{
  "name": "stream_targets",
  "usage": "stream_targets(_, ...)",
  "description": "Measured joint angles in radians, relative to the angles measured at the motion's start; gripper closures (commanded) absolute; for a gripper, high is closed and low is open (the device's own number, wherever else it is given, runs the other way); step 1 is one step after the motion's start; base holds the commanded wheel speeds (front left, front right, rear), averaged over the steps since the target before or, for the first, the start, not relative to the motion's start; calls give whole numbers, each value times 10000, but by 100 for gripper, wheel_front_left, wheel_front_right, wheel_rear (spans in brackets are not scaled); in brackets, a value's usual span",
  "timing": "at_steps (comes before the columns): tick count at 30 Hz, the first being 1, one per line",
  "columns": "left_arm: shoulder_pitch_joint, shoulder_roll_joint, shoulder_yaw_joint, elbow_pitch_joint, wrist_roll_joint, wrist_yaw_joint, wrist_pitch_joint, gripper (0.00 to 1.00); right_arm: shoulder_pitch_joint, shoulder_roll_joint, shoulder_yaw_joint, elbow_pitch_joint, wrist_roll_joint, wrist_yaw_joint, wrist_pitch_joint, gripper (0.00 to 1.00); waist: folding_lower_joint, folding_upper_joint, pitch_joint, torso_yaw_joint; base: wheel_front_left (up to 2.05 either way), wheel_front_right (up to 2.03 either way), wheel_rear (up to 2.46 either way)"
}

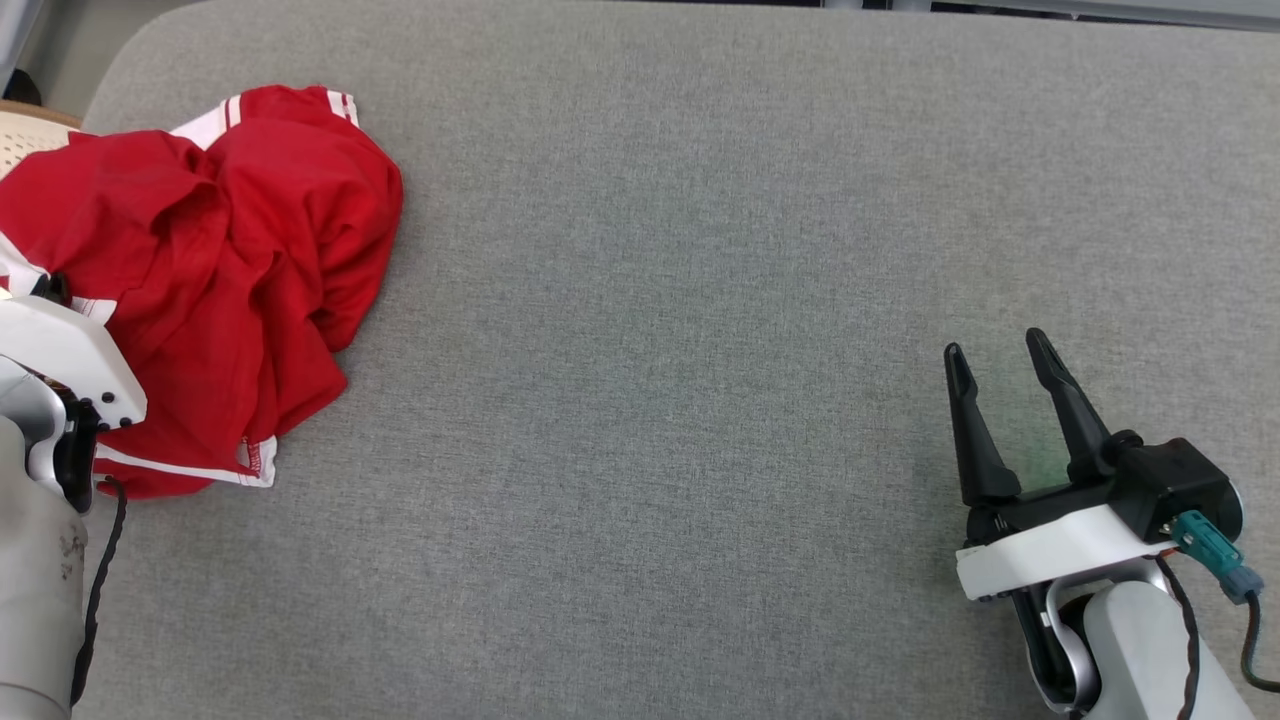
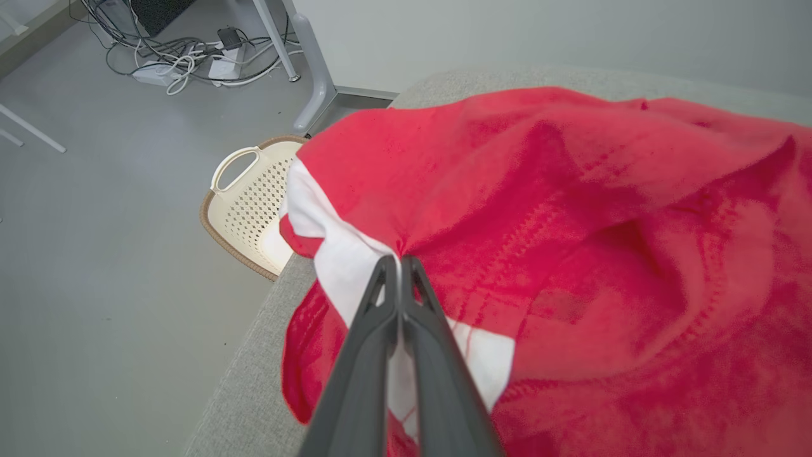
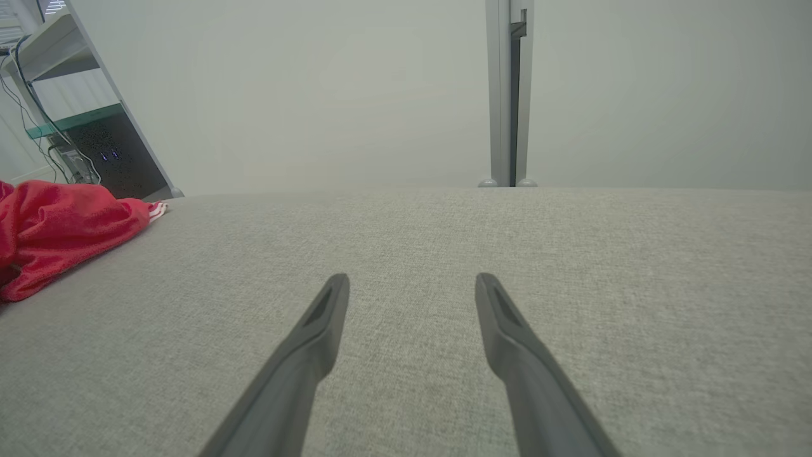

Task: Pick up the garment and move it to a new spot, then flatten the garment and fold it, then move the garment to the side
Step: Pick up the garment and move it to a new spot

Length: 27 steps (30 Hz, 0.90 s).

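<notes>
"Where's the garment (image 1: pixel 230 260) from where you stand?"

"Heaped at the left end of the grey padded table (image 1: pixel 700 300). It's red with white striped trim, all crumpled, and it reaches right to that side's edge."

"And the left gripper (image 2: pixel 401 259)?"

"Down in the cloth. Its two dark fingers are pressed together, and the fabric puckers at their tips, just where a white band meets the red, so it's pinching a fold of the garment (a small bite, not a handful)."

"The other one?"

"The right gripper (image 1: pixel 994 343) is well apart from it, over bare table near the right side, its fingers spread wide with nothing between them. They point away from the robot."

"Anything else around?"

"A cream perforated basket (image 2: pixel 247 203) with a handle slot sits on the floor (image 2: pixel 95 254) just beside the table's left edge, partly behind the cloth from the left wrist's angle. Further off there's a tangle of cables (image 2: pixel 184 57) on the floor by a metal leg."
</notes>
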Motion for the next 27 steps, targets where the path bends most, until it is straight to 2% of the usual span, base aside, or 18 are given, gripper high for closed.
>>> stream_targets(6,-28,6,-35,-8,-65,-111,-951,100,6,186,113,58,-38,0,-2,0,0,0,-507,-7,0,0,0)
stream_targets(12,-221,-215,-69,-846,-307,-428,-2004,100,235,401,42,155,61,0,-2,0,0,0,-1198,3,0,0,0)
stream_targets(16,-263,-439,-96,-1716,-554,-658,-2284,100,376,516,44,215,140,0,-2,0,0,0,-1667,-16,0,0,0)
stream_targets(22,-198,-750,-443,-3519,-604,-750,-2439,100,566,663,25,234,203,0,-2,0,0,0,-2293,-223,0,0,0)
stream_targets(27,73,-1106,-719,-5202,-617,-706,-2015,100,618,748,58,226,242,0,-2,0,0,0,-2563,-678,0,0,0)
